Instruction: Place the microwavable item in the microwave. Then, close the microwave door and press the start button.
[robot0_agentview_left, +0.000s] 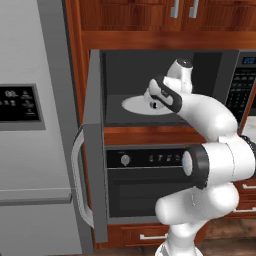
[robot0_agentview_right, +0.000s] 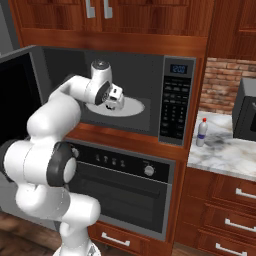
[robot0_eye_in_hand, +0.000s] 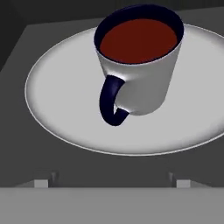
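The microwave (robot0_agentview_right: 150, 100) clock glows blue, but its digits are too blurred to read

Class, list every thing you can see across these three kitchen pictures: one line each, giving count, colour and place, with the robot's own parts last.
mug: one, white with dark handle and dark red filling, on the turntable
turntable: one, white, round, on the microwave floor
microwave: one, grey with black keypad and blue clock, built in under the cabinets
microwave door: one, grey with silver bar handle, swung open to the left
oven: one, black with knobs, below the microwave
fridge: one, grey, left of the microwave
bottle: one, pale with red cap, on the marble counter
toaster oven: one, dark, on the counter at right
cabinets: brown wood, above
gripper: one, pale grey tips spread apart, inside the microwave facing the mug
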